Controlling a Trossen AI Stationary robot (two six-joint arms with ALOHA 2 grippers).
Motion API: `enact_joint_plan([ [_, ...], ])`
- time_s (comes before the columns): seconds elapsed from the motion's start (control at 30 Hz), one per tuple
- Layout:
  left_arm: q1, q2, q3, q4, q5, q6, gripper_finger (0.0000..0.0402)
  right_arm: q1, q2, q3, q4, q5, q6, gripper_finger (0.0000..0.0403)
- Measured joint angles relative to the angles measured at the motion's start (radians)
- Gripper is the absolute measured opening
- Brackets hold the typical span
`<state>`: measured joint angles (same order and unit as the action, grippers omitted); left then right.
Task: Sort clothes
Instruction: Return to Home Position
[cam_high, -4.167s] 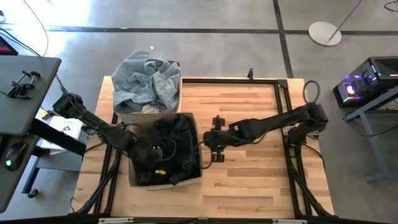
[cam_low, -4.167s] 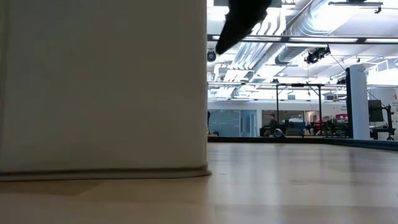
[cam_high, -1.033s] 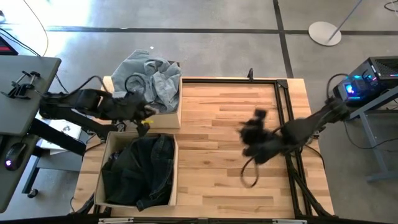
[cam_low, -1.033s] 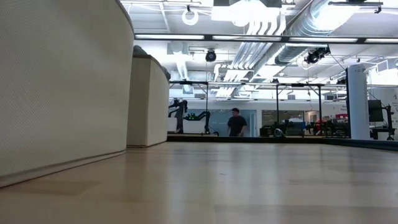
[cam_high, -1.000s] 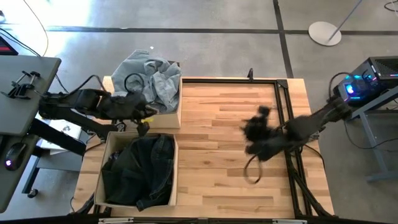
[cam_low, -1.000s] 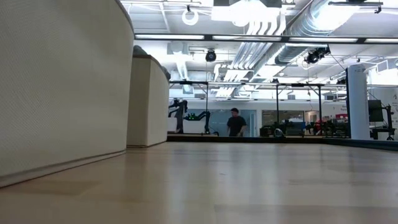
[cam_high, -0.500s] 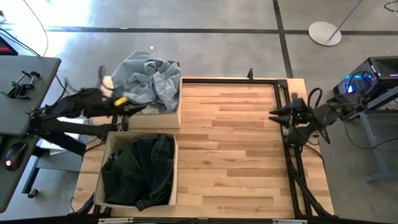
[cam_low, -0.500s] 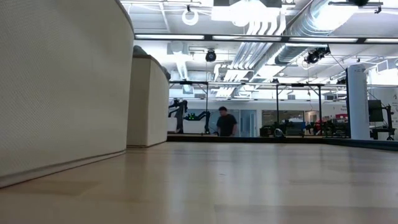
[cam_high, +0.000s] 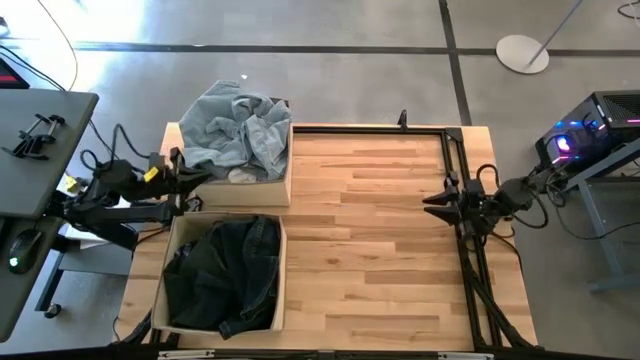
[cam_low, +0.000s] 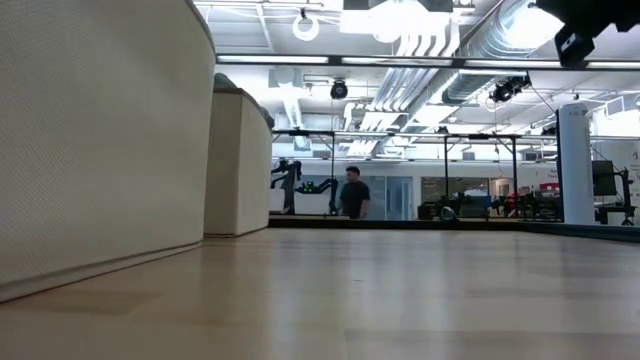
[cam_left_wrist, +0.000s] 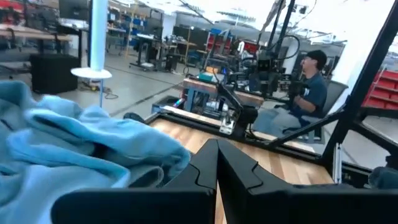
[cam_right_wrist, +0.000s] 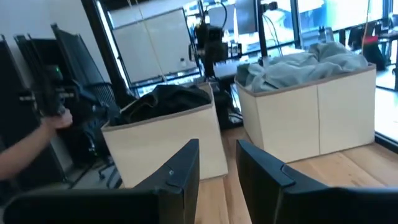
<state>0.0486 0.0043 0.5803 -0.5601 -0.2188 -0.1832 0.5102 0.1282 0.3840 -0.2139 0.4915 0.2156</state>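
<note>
Pale blue denim clothes (cam_high: 236, 128) are heaped above the rim of the far beige bin (cam_high: 272, 190). Dark clothes (cam_high: 230, 272) fill the near bin (cam_high: 174, 262). My left gripper (cam_high: 198, 174) points level at the far bin's left side, shut, with the pale blue cloth (cam_left_wrist: 74, 143) just beside it. My right gripper (cam_high: 428, 206) hovers level at the table's right edge, pointing toward the bins, open with nothing between its fingers (cam_right_wrist: 186, 165). The right wrist view shows both bins side by side, dark clothes (cam_right_wrist: 168, 96) and pale clothes (cam_right_wrist: 298, 65).
Bare wooden tabletop (cam_high: 370, 230) stretches between the bins and the right arm. A black frame (cam_high: 465, 250) runs along the table's right and far sides. In the low view the bin walls (cam_low: 100, 140) fill the left. People are beyond the table: one seated (cam_left_wrist: 311, 87), a hand (cam_right_wrist: 56, 121).
Both arms have drawn back and risen, tipping their grippers up to level. My left gripper went from over the bins toward the table's left edge. My right gripper went from mid-table to the right edge. The clothes have stayed in their bins.
</note>
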Motion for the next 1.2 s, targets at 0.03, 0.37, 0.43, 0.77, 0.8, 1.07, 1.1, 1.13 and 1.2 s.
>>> enact_joint_plan([
  [0.03,0.0,0.001,-0.009,0.004,0.008,-0.005,0.0,0.0,-0.024,-0.019,0.012,0.0,-0.007,0.0094],
  [0.37,0.0,0.003,-0.015,-0.005,0.164,0.01,0.0,0.0,-0.116,-0.181,0.243,-0.119,-0.158,0.0094],
  [0.43,0.0,0.001,-0.015,-0.01,0.188,0.01,0.0,0.0,-0.118,-0.216,0.271,-0.133,-0.174,0.0094],
  [0.77,0.0,0.001,-0.015,-0.012,0.256,0.038,0.0,-0.055,-0.125,-0.35,0.366,-0.126,-0.149,0.0094],
  [0.8,0.0,0.001,-0.016,-0.009,0.261,0.042,0.0,-0.067,-0.125,-0.362,0.379,-0.127,-0.143,0.0094],
  [1.07,0.0,0.001,-0.109,0.108,0.172,0.048,0.0,-0.179,-0.123,-0.374,0.412,-0.091,-0.082,0.0094],
  [1.1,0.0,0.001,-0.138,0.152,0.169,0.048,0.0,-0.194,-0.123,-0.374,0.414,-0.083,-0.076,0.0094],
  [1.13,0.0,0.003,-0.17,0.205,0.17,0.049,0.0,-0.209,-0.123,-0.374,0.414,-0.082,-0.065,0.0094],
  [1.2,-0.004,0.006,-0.236,0.298,0.179,0.046,0.0,-0.235,-0.123,-0.374,0.407,-0.082,-0.035,0.0094],
])
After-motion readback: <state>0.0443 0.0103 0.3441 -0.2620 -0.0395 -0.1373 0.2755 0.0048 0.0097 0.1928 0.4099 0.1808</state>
